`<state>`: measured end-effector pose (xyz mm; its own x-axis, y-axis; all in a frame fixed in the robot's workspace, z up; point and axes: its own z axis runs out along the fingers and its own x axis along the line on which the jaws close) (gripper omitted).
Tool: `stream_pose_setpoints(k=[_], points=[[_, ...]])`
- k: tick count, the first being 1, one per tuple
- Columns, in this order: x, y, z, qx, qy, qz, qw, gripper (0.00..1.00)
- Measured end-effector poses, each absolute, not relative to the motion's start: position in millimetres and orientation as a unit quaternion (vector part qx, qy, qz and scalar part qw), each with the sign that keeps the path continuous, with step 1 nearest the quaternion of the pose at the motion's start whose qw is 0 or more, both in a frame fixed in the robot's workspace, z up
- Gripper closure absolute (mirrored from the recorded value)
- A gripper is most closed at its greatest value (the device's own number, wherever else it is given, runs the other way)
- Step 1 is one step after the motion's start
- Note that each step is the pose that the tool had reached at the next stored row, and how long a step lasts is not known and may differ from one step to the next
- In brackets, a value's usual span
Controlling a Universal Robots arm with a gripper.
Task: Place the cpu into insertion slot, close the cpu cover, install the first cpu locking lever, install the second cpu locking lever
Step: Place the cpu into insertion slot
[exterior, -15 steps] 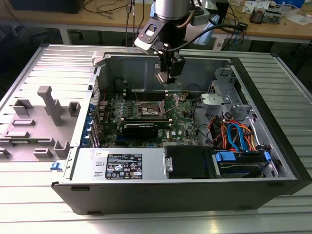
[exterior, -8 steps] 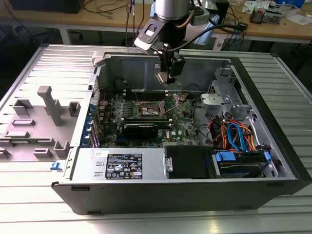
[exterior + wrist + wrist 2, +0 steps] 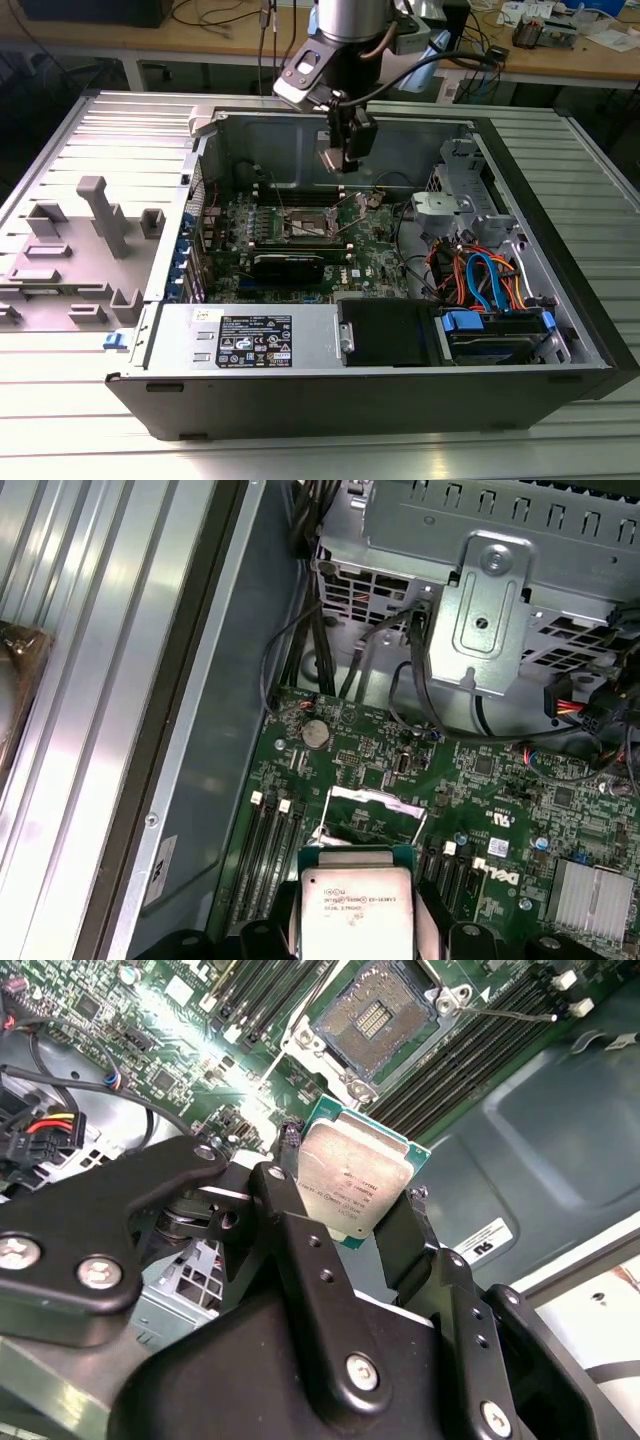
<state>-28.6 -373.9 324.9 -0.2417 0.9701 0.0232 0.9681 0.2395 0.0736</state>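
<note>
My gripper (image 3: 350, 1188) hangs above the motherboard inside the open computer case, shut on the cpu (image 3: 356, 1177), a flat square chip with a silvery top and green rim. Black fingers (image 3: 289, 1156) clamp two opposite edges of it. The exterior view has the gripper (image 3: 340, 160) well above the insertion slot (image 3: 303, 226). Below the chip, the insertion slot (image 3: 373, 1018) lies open with its pin field bare. In the first wrist view the cpu (image 3: 356, 905) partly hides the slot, and the cpu cover (image 3: 372, 799) appears as a thin silvery strip at the slot's edge. A thin wire locking lever (image 3: 505, 1010) sticks out sideways, unlatched.
Memory slots (image 3: 470, 1050) flank the socket. A metal drive cage (image 3: 490, 590) and cable bundles (image 3: 480, 275) sit at the exterior view's right, and a power supply (image 3: 260, 340) lies along the case's near side. Grey holders (image 3: 95, 225) stand on the table at the left.
</note>
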Motion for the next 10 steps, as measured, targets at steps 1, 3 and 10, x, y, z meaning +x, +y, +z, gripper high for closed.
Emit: stream_pose_setpoints(k=[1,3,10], points=[[-28.6,-373.9,324.7,0.618,0.785,0.036,0.014,0.45],[-28.6,-373.9,324.0,0.627,0.778,0.036,0.014,0.45],[-28.6,-373.9,320.7,0.668,0.743,0.035,0.016,0.45]])
